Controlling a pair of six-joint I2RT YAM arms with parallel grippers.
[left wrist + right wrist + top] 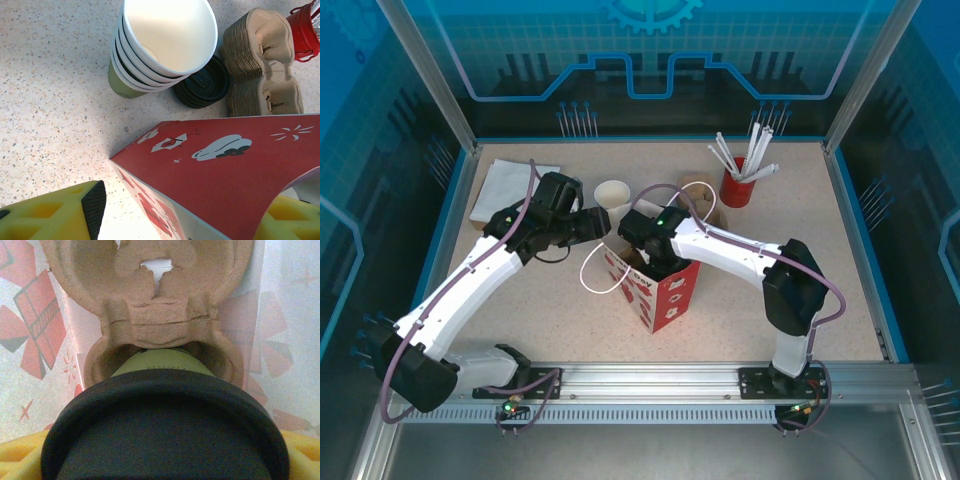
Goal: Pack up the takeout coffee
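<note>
Now the right gripper (165, 460) is reaching down through the mouth of the red bag (665, 290), elbow bent and wrist tipped over, its jaws apparently clamping the takeout coffee (165, 425) near its top. The cup is standing upright inside the bag. Its long axis is running straight away from that wrist and its green base is entering the near socket of the pulp carrier (160, 315). The left gripper (182, 205) is straddling the bag's left rim, jaws apart.
</note>
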